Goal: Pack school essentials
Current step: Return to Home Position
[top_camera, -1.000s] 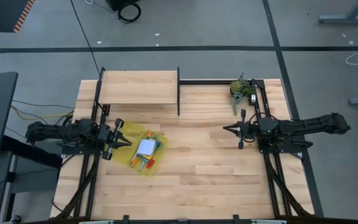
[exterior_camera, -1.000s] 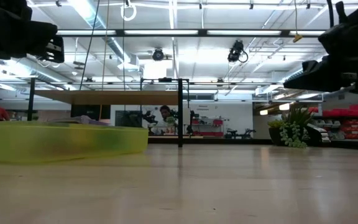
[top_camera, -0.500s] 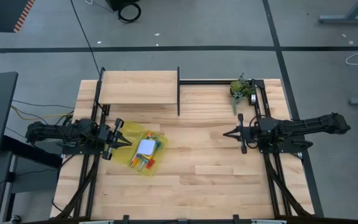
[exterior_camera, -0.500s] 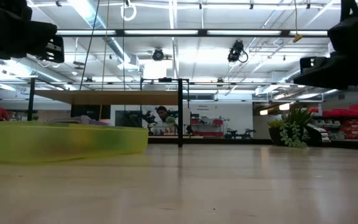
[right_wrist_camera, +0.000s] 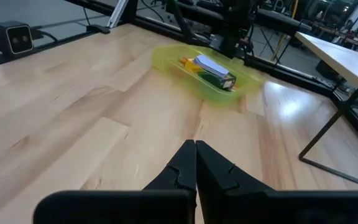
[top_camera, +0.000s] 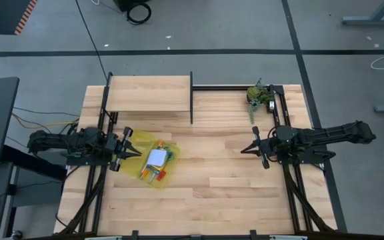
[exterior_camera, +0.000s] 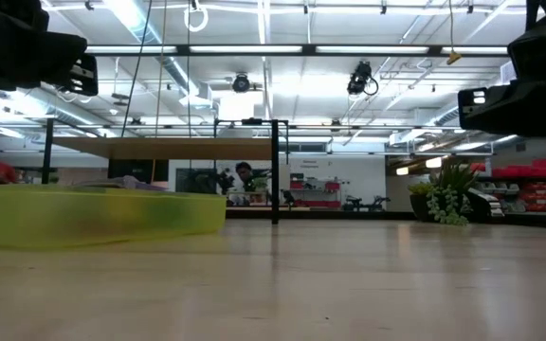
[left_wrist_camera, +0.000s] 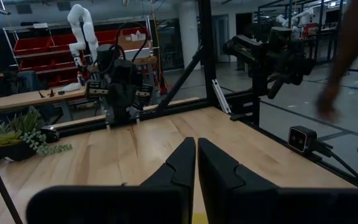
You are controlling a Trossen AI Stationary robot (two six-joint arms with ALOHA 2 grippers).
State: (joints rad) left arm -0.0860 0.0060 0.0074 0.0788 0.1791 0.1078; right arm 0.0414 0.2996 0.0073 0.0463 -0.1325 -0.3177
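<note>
We find the left gripper (left_wrist_camera: 196, 142) and right gripper (right_wrist_camera: 195, 144) pinched shut. Both the high view and the right wrist view resolve the note pad (right_wrist_camera: 209, 64) inside the yellow tray (right_wrist_camera: 166, 57) ahead.

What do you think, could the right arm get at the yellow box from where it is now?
Probably yes: only bare table lies between the right gripper and the yellow box, which sits straight ahead of it. The left gripper beside the box might crowd it.
</note>
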